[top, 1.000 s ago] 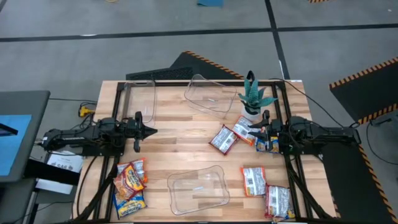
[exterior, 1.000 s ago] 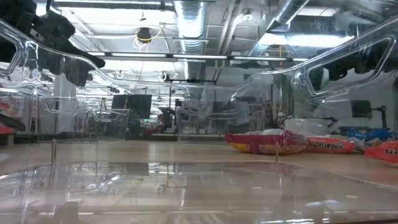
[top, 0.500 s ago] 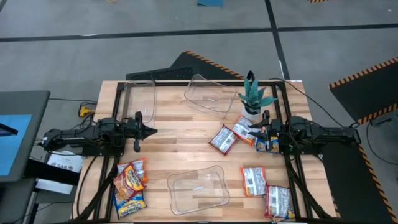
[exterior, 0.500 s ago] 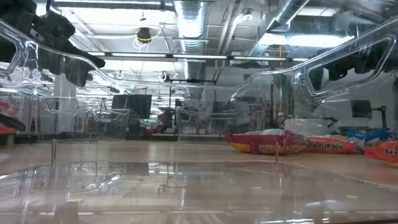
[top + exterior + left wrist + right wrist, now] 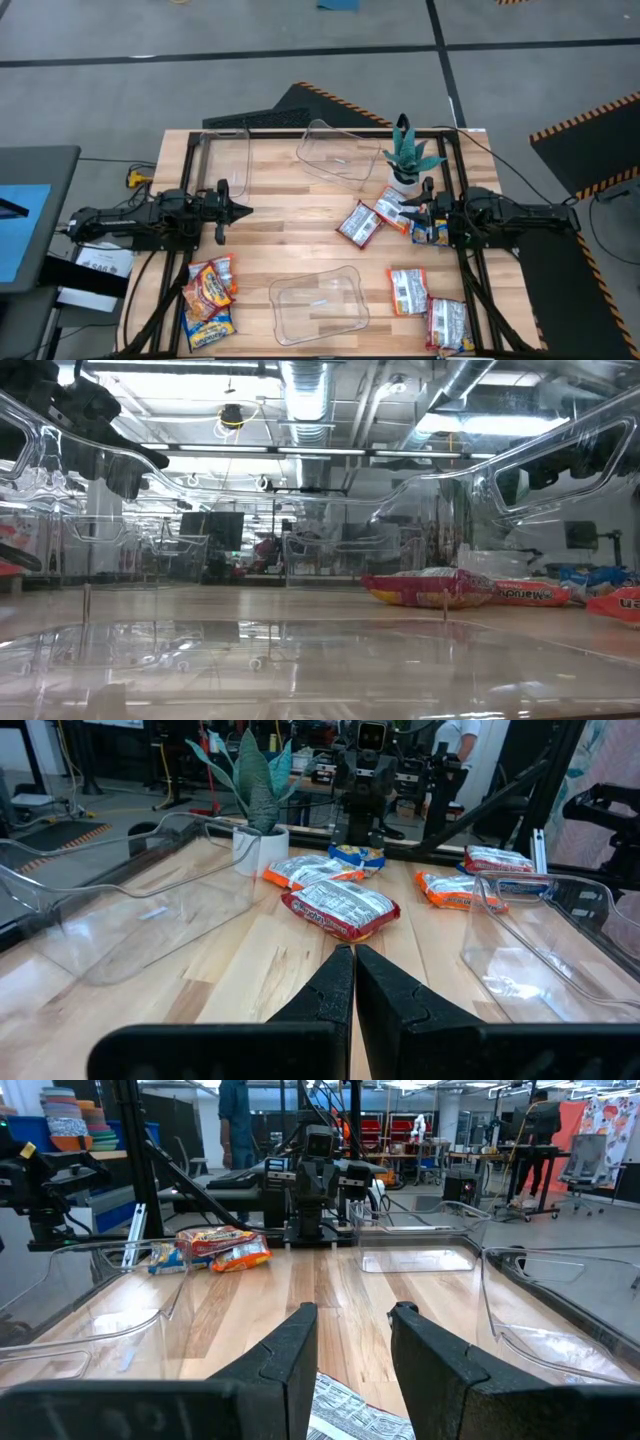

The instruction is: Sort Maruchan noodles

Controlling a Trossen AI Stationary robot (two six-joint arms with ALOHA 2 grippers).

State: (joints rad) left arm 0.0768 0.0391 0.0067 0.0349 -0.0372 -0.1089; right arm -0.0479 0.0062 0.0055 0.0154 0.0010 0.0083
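The Maruchan noodles lie flat on the wooden table in two groups. Red-and-white packets (image 5: pixel 359 223) (image 5: pixel 408 290) (image 5: pixel 448 325) and a yellow-and-blue one (image 5: pixel 431 234) are at the right. Orange packets (image 5: pixel 211 282) and a yellow-and-blue one (image 5: pixel 208 331) are near the left front corner. My left gripper (image 5: pixel 246 210) hovers level at the table's left side, shut and empty (image 5: pixel 353 970). My right gripper (image 5: pixel 407 208) hovers level at the right side, open (image 5: pixel 352 1328), with a packet (image 5: pixel 350 1408) lying just below its fingertips.
Three clear plastic bins stand on the table: at the far left (image 5: pixel 226 152), the far middle (image 5: pixel 340 152) and the near middle (image 5: pixel 318 305). A potted plant (image 5: pixel 408 158) stands at the far right, beside my right arm. Bare wood and a dark-red packet lie between the grippers.
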